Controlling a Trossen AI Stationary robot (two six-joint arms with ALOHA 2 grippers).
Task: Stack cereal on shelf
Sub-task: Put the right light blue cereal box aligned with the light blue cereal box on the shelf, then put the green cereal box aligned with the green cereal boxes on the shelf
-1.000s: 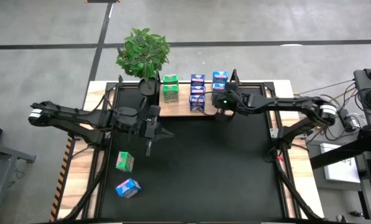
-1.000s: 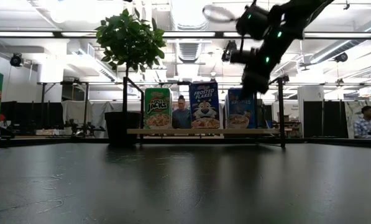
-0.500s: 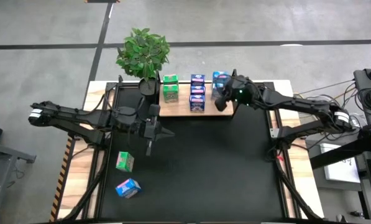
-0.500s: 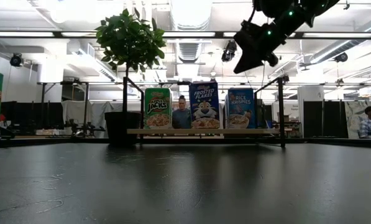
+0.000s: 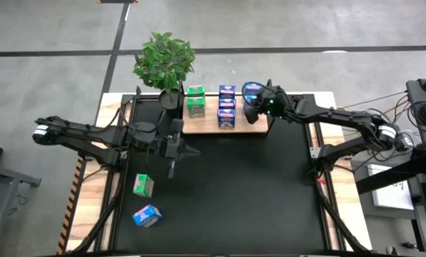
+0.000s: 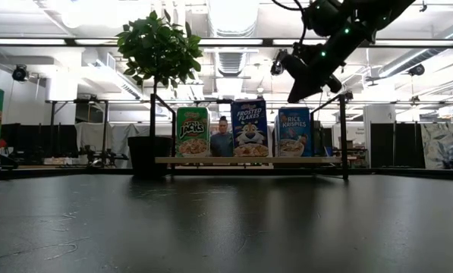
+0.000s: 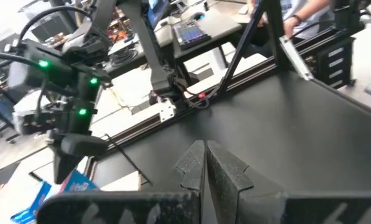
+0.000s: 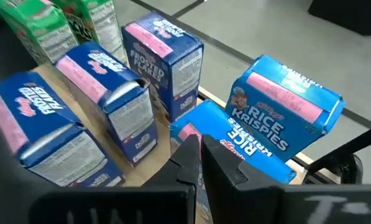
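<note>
Above the shelf (image 5: pixel 223 123) where most cereal (image 8: pixel 135 93) cartons already stand, my right gripper (image 5: pixel 252 111) hangs pressed together — two strays, green (image 5: pixel 143 185) and blue (image 5: pixel 147 215), lie near my left gripper (image 5: pixel 191 153), also closed — likely light, crushable card, best pinched across flat faces.

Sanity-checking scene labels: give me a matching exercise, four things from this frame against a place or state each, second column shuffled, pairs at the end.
Things:
1. right gripper
2. left gripper
3. green carton off the shelf
4. potted plant

Places or states:
A. lying on the black mat, near the left edge
B. shut, raised over the right end of the shelf
C. standing at the left end of the shelf
D. shut, over the mat's left half, holding nothing

Pairs: 1-B, 2-D, 3-A, 4-C
</note>
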